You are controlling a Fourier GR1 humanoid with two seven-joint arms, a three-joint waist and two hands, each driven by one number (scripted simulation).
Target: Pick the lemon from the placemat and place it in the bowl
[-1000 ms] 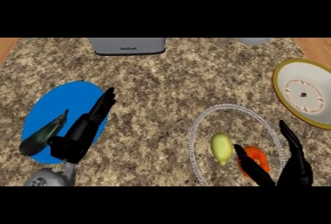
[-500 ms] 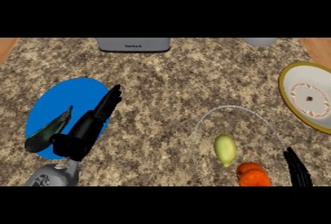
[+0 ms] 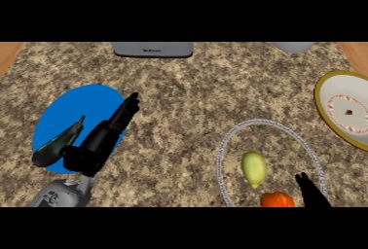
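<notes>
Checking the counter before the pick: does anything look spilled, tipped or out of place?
Nothing stands out. The lemon lies on the clear mat beside an orange thing. The bowl sits upright at the right, and a dark vegetable lies on the blue mat. Nothing is spilled.

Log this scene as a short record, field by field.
lemon: on placemat, not held
bowl: right edge, no lemon inside
left robot hand: open, over blue mat
right robot hand: lower edge, right of lemon, apart
orange item: on placemat, near lemon
dark vegetable: on blue mat
</notes>
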